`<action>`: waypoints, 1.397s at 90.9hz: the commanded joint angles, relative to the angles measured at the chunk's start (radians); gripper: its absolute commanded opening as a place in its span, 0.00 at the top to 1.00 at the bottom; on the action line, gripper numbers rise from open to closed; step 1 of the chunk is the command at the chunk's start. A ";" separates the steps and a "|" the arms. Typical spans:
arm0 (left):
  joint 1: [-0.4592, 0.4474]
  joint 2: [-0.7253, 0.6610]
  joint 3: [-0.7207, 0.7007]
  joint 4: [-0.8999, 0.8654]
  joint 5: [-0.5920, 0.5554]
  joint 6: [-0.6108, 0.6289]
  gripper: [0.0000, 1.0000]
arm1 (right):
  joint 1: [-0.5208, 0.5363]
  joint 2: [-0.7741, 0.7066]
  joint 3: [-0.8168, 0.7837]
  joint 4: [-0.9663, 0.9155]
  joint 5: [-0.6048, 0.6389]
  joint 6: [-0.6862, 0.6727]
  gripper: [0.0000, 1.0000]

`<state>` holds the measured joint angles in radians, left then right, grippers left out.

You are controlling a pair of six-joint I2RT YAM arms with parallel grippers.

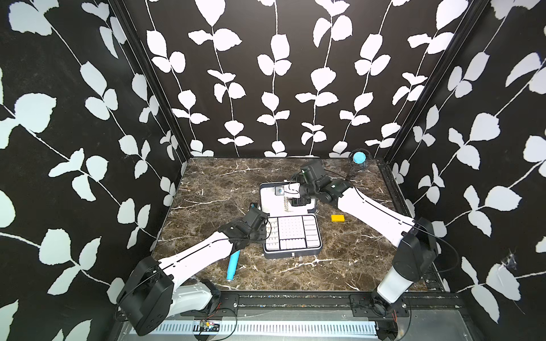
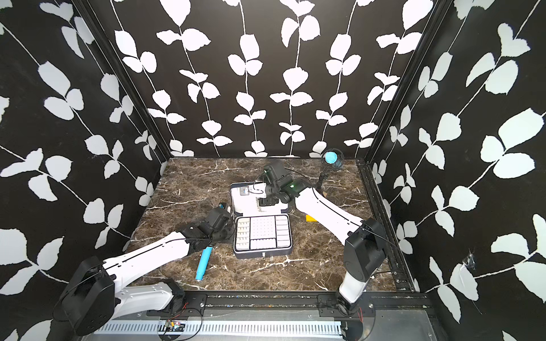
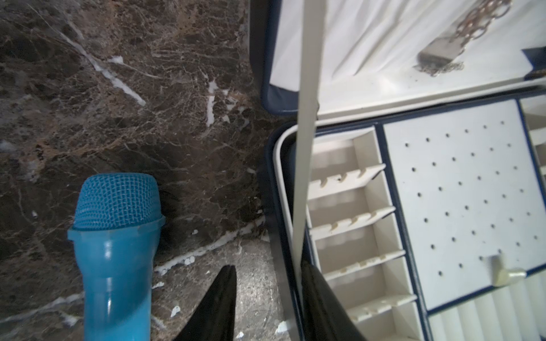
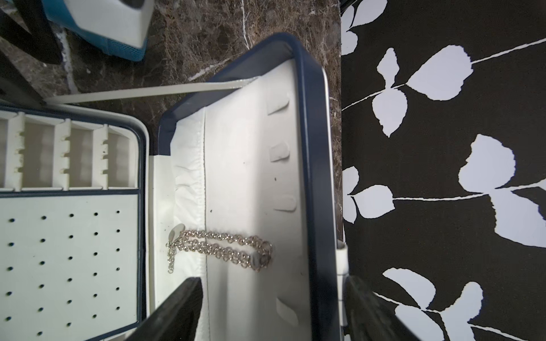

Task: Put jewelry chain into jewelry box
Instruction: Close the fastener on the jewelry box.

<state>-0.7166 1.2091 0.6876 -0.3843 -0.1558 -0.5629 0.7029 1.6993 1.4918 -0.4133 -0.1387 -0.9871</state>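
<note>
Marble desk (image 1: 221, 183), jewelry chain (image 4: 218, 248) in jewelry box (image 4: 313, 177) lid. Over it right jaws released; left jaws parted astride rim.

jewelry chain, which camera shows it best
The right wrist view: the jewelry chain lies doubled on the white lining of the jewelry box lid, sharp and unobstructed, links distinct. The left wrist view catches only a blurred part at the picture's edge. In both top views it is a tiny pale streak.
</note>
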 commanded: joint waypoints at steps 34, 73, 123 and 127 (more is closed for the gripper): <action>0.009 -0.033 -0.017 -0.037 -0.031 0.010 0.61 | -0.006 0.026 0.024 0.110 0.005 0.037 0.25; 0.009 -0.035 -0.022 -0.041 -0.035 0.012 0.61 | -0.007 0.051 0.016 0.154 0.037 0.047 0.32; 0.009 -0.042 -0.026 -0.051 -0.042 0.012 0.61 | -0.008 0.045 0.011 0.162 0.048 0.051 0.50; 0.009 -0.043 -0.028 -0.051 -0.041 0.011 0.61 | -0.008 0.045 0.012 0.163 0.052 0.053 0.52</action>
<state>-0.7116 1.1915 0.6777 -0.4118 -0.1814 -0.5587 0.7010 1.7424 1.5005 -0.3023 -0.1081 -0.9497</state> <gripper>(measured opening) 0.388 0.496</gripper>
